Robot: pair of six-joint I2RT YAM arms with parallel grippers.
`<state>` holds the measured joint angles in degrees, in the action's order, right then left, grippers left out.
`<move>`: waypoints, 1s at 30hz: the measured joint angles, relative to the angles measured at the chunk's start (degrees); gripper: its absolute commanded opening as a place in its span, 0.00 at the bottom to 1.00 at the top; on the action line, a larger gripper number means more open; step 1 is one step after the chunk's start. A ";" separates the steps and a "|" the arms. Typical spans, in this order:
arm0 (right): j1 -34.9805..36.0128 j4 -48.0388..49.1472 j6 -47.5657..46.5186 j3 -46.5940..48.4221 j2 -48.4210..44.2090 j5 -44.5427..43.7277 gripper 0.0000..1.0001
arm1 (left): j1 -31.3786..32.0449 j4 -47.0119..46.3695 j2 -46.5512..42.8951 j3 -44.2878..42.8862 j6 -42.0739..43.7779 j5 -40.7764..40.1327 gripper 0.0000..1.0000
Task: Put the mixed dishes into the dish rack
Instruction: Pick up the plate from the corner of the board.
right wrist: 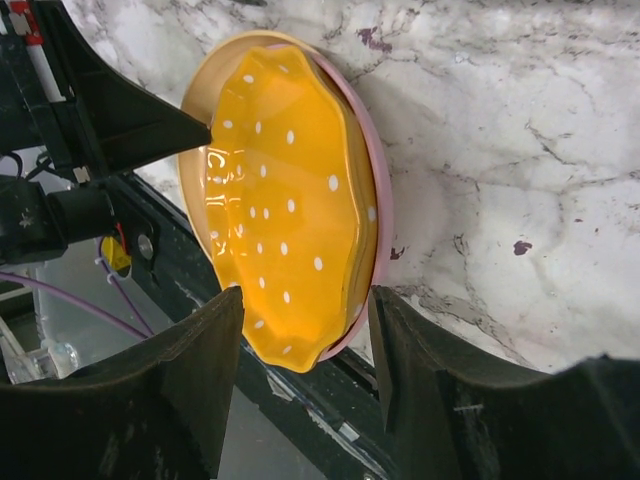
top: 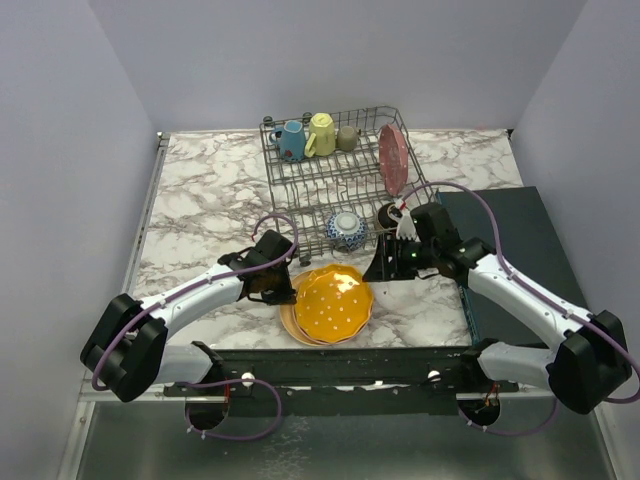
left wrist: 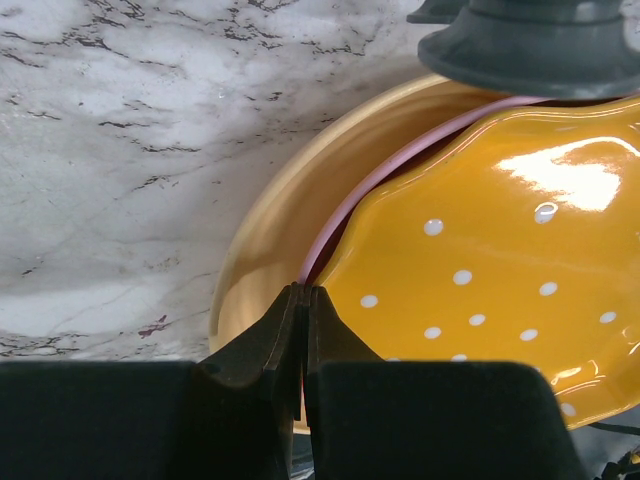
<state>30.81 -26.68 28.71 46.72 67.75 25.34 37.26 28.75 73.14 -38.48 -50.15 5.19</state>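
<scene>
At the near edge of the worktop [top: 200,200], in front of the rack [top: 310,180] and between the two arms, a stack of three plates was found. The yellow plate [top: 333,302], scalloped and white-dotted, was uppermost. The pink plate [left wrist: 380,170] lay beneath it, and a beige plate [left wrist: 270,220] was at the bottom.

The left tool [left wrist: 303,300] was found at the stack's left edge with its jaws brought together. Its tips were set against the pink plate's rim, where that rim emerged from under the yellow plate. Whether the rim was actually pinched between them could not be told.

The right tool [right wrist: 305,300] was seen above the right side of the stack, jaws well apart and nothing gripped. In the right wrist view the yellow plate was framed between its fingers [right wrist: 190,370].

In the rack, at the far side of the worktop, a blue mug [top: 292,140], a yellow mug [top: 321,133] and a grey mug [top: 347,138] were lined along the back row. A red plate [top: 393,158] was stood on edge at the right end. A patterned bowl [top: 347,229] was seated in the front row.

A dark box [top: 510,240] lay flat to the right of the rack.
</scene>
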 measured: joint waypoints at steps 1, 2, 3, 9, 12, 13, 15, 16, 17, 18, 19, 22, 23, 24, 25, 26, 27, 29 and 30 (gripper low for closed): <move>0.35 -0.02 0.02 -0.09 0.13 -0.02 0.58 | 0.00 -0.07 -0.02 0.04 0.00 0.00 0.07; 0.74 -0.02 0.07 -0.24 0.24 -0.04 0.58 | 0.00 -0.11 -0.04 0.07 0.00 0.02 0.07; 1.14 -0.04 0.24 -0.50 0.31 -0.04 0.58 | 0.00 -0.24 -0.09 0.15 0.00 0.07 0.07; 3.06 -0.07 1.33 -2.23 0.66 -0.13 0.58 | 0.00 -0.83 -0.83 0.87 -0.04 0.13 0.06; 4.11 -0.02 1.77 -2.34 1.27 -0.24 0.58 | 0.00 -0.87 -0.98 0.96 -0.13 0.15 0.07; 4.48 -0.02 1.92 -2.34 1.44 -0.26 0.58 | 0.00 -0.90 -1.05 1.01 -0.15 0.15 0.07; 5.27 0.02 2.29 -2.34 1.79 -0.37 0.58 | 0.02 -0.92 -1.14 1.07 -0.15 0.15 0.07; 5.55 0.02 2.40 -2.36 1.97 -0.46 0.58 | 0.02 -0.94 -1.18 1.11 -0.17 0.15 0.07; 5.75 0.09 2.54 -2.43 2.14 -0.57 0.58 | 0.02 -0.94 -1.25 1.14 -0.17 0.15 0.07; 5.95 0.11 2.73 -2.51 2.32 -0.70 0.58 | 0.02 -0.94 -1.27 1.18 -0.17 0.15 0.07; 6.16 0.17 2.84 -2.62 2.51 -0.83 0.58 | 0.04 -0.94 -1.31 1.20 -0.17 0.15 0.07; 6.93 0.44 3.28 -2.97 3.15 -1.31 0.58 | 0.09 -0.85 -1.46 1.25 -0.15 0.13 0.07; 7.19 0.50 3.45 -3.06 3.37 -1.51 0.58 | 0.11 -0.81 -1.53 1.29 -0.15 0.11 0.07; 7.45 0.50 3.67 -3.08 3.61 -1.68 0.58 | 0.11 -0.79 -1.60 1.29 -0.13 0.09 0.06; 7.67 0.59 3.89 -3.08 3.78 -1.75 0.58 | 0.11 -0.61 -1.70 1.29 -0.13 -0.02 0.07; 7.87 0.70 4.04 -3.08 3.91 -1.88 0.58 | 0.11 -0.42 -1.79 1.29 -0.11 -0.13 0.07; 8.04 0.87 4.26 -3.08 4.07 -1.99 0.58 | 0.11 -0.31 -1.88 1.29 -0.11 -0.24 0.07; 8.20 1.51 4.74 -3.30 4.35 -2.14 0.58 | 0.11 -0.07 -1.97 1.29 -0.07 -0.37 0.07; 8.22 1.62 4.76 -3.34 4.48 -2.14 0.57 | 0.11 0.09 -2.03 1.29 -0.02 -0.50 0.07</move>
<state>39.03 -25.06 33.47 43.38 72.23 23.20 37.36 28.84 71.11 -37.19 -50.17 4.69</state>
